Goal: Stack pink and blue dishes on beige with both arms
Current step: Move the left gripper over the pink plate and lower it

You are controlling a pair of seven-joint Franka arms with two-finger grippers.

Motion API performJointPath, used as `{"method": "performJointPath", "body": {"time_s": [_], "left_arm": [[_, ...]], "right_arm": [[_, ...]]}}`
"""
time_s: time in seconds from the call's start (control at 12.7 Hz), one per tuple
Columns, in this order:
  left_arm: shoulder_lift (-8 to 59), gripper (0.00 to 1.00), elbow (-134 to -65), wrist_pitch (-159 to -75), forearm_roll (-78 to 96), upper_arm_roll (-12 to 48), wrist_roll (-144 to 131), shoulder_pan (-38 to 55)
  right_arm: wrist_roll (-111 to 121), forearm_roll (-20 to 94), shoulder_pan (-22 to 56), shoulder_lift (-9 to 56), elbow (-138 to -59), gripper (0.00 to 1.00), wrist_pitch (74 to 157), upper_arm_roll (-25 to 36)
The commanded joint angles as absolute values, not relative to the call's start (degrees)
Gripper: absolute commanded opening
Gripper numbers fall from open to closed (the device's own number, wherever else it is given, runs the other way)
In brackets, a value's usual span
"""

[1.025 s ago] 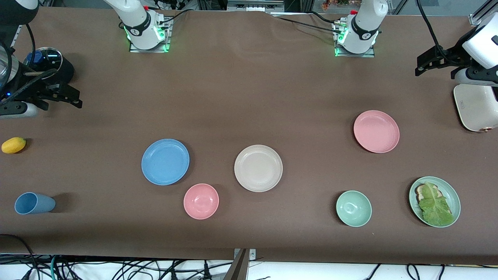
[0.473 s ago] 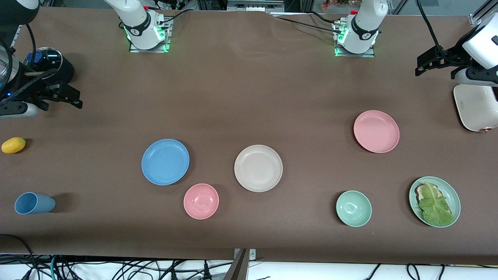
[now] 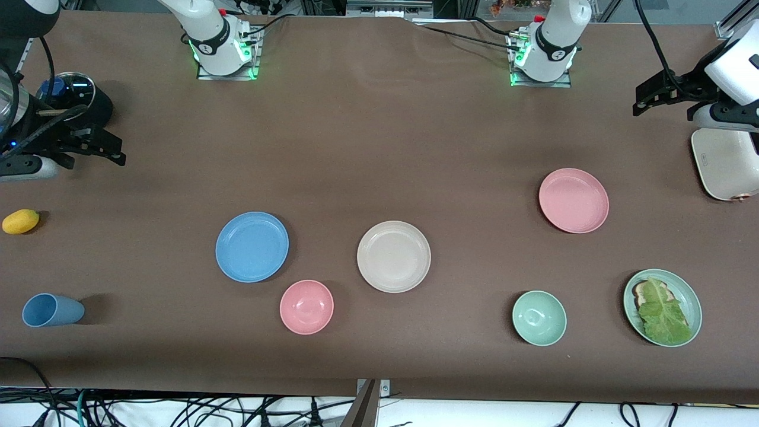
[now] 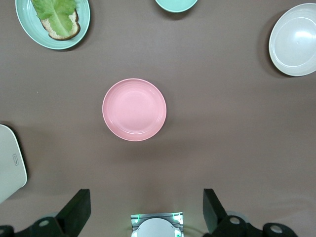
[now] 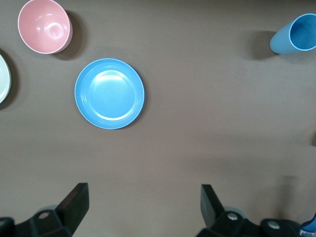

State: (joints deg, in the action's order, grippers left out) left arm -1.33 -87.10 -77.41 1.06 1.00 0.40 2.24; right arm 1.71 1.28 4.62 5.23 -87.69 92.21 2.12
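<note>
Both end effectors hung spread and empty, high over the table (image 3: 379, 148). The left end effector (image 4: 143, 210) overlooked the pink plate (image 4: 134, 109), the right end effector (image 5: 140, 207) the blue plate (image 5: 109, 93). The beige plate (image 3: 394, 256) lay bare between them, within reach of both arms.

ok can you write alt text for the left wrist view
A pink plate lies alone on the brown table, centred beyond the left gripper's open fingers. A green plate with lettuce on bread, a green bowl and the beige plate sit at the edges.

Brown table (image 3: 367, 148) (cables below)
</note>
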Motion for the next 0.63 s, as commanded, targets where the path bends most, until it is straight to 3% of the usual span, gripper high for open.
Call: {"method": "performJointPath", "body": {"time_s": [0.0,0.55], "left_arm": [[-1.4,1.0,-86.8,-77.5,2.2,0.9,1.2,2.0],[-0.5,1.0,-86.7,-77.4,2.2,0.9,1.2,2.0]], "right_arm": [[1.1,1.9,4.4,5.4,-87.0,1.0,92.2,2.0],[1.1,1.9,4.4,5.4,-87.0,1.0,92.2,2.0]]}}
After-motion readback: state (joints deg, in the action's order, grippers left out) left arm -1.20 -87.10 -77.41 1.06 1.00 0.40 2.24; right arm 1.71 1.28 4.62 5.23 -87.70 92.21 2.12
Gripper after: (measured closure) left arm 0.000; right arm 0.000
